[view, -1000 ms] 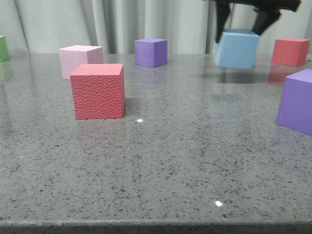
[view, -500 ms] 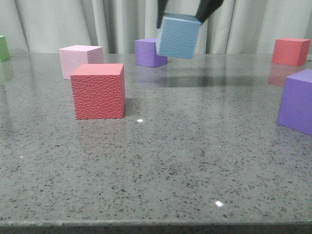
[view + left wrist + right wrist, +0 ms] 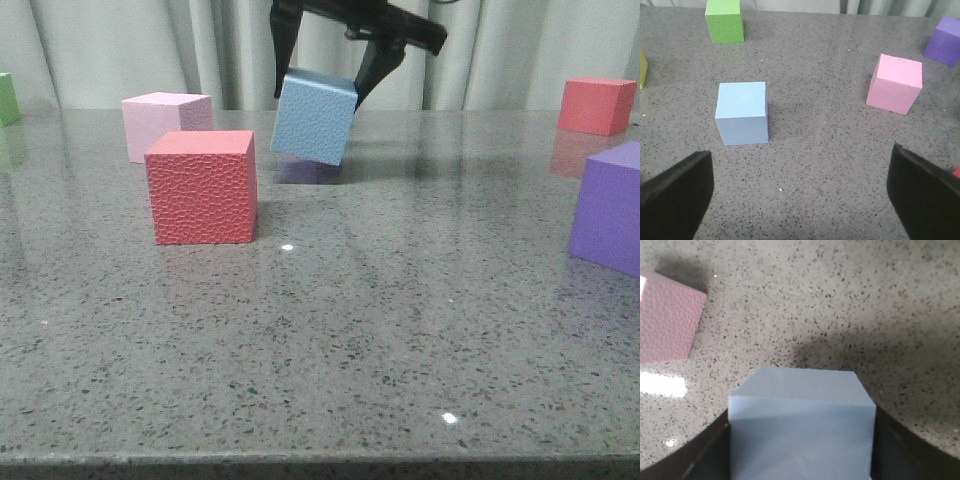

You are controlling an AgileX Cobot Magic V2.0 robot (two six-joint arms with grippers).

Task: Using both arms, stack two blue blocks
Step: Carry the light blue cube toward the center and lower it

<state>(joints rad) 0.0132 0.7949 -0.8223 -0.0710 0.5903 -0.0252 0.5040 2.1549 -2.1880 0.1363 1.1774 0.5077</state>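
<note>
My right gripper is shut on a pebbled blue block and holds it tilted just above the table, in front of a purple cube. In the right wrist view the block fills the space between the dark fingers. The smoother blue block stands on the table in the left wrist view only. My left gripper is open and empty, above the bare table a little short of that block; its fingers are wide apart.
A red cube and a pale pink cube stand left of the held block. A purple cube and a red cube are at the right. A green cube and a pink cube lie beyond the left gripper.
My right gripper has carried the blue block from the far right leftward across the table and lower, and it now hangs in front of the purple cube.
</note>
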